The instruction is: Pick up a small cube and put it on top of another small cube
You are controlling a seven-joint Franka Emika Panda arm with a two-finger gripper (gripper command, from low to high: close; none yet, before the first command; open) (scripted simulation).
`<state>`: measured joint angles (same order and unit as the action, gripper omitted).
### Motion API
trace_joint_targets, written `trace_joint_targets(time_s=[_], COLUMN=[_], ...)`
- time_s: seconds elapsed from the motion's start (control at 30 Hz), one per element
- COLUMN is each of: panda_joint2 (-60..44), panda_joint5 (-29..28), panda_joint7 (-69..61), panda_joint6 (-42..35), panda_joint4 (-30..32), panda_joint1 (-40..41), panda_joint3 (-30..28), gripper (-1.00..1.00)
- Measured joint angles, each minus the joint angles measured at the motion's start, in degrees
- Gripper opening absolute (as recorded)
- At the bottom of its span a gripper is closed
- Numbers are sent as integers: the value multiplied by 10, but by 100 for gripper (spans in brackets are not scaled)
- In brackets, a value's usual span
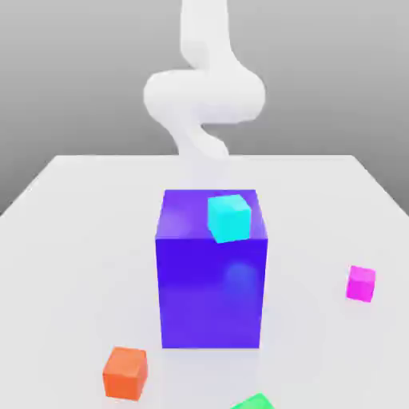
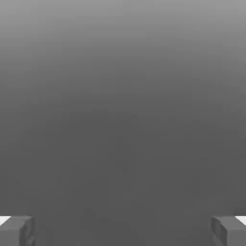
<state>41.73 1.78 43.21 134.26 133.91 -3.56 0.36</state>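
Exterior view: the pink cube (image 1: pixel 361 283) sits on the table (image 1: pixel 72 240), at this view's right, well apart from the blue block (image 1: pixel 212 295). A cyan cube (image 1: pixel 230 217) rests on that block. Hand view: the gripper (image 2: pixel 123 230) has its jaws spread wide, grasping nothing.

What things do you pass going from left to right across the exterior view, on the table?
orange cube → big blue-violet block → pink cube. The cyan cube and the green piece at the lower edge fall within the block's span, so they are left out.
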Motion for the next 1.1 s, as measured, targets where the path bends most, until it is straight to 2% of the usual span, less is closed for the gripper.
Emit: trace_joint_targets(time_s=[0.4,0.67,0.8,0.9,1.1], panda_joint2=[-198,-327,-392,-442,-562], panda_joint5=[70,72,33,-28,-151], panda_joint7=[-115,-158,-152,-124,-42], panda_joint6=[118,198,240,270,358], panda_joint4=[102,170,205,230,221], panda_joint1=[-157,-236,-275,-314,-374], panda_joint3=[56,124,160,163,84], gripper=[0,0,0,0,0])
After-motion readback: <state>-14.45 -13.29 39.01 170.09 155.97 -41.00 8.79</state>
